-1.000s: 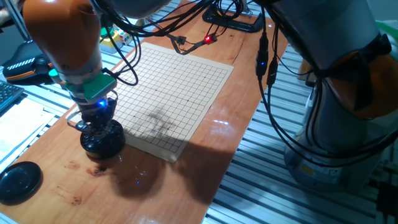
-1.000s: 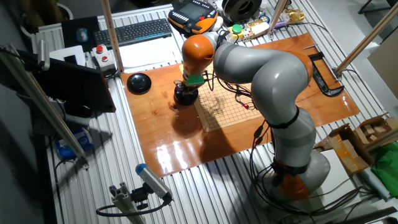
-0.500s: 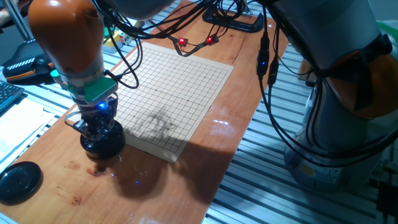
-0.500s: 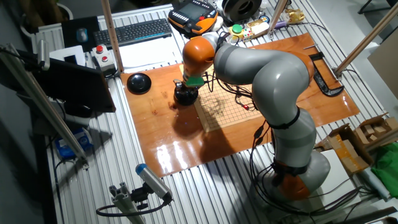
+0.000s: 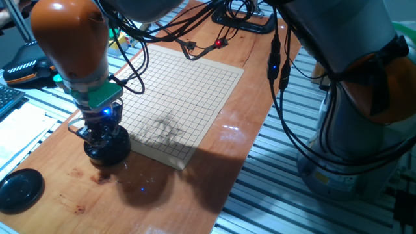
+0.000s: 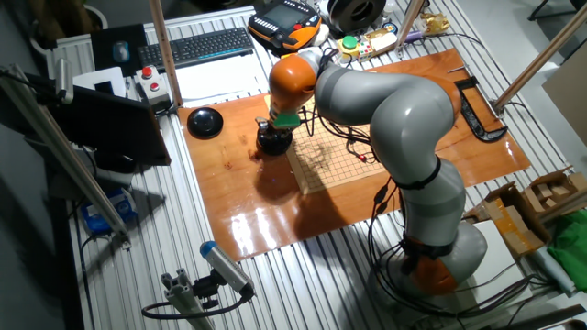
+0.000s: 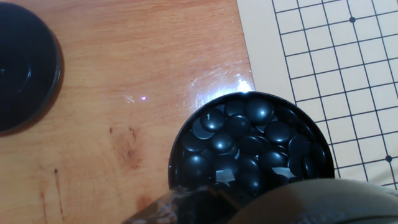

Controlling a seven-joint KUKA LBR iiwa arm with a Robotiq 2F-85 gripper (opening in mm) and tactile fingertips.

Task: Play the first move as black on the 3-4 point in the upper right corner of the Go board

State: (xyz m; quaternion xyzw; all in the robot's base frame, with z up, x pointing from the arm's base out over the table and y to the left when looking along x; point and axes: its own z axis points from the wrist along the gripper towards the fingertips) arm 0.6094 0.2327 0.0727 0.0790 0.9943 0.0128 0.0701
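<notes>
The black bowl point(image 5: 108, 148) stands on the wooden table just off the Go board's near left corner. In the hand view the bowl point(image 7: 249, 149) is full of glossy black stones point(image 7: 258, 111). My gripper point(image 5: 102, 135) hangs straight above the bowl with its fingertips down at the stones. It shows the same way in the other fixed view point(image 6: 274, 134). A blurred finger point(image 7: 298, 202) fills the hand view's bottom edge, so the jaws' state is hidden. The Go board point(image 5: 182, 91) shows no stones, and the 3-4 point is an unmarked crossing.
The bowl's black lid point(image 5: 19, 190) lies on the table left of the bowl, and also shows in the hand view point(image 7: 25, 62). Cables point(image 5: 195, 45) and a black clamp point(image 5: 244, 23) lie beyond the board's far edge. A keyboard point(image 6: 197, 44) and a teach pendant point(image 6: 284, 23) sit off the table.
The hand has shifted only slightly over the bowl. Bowl, lid and board have not moved.
</notes>
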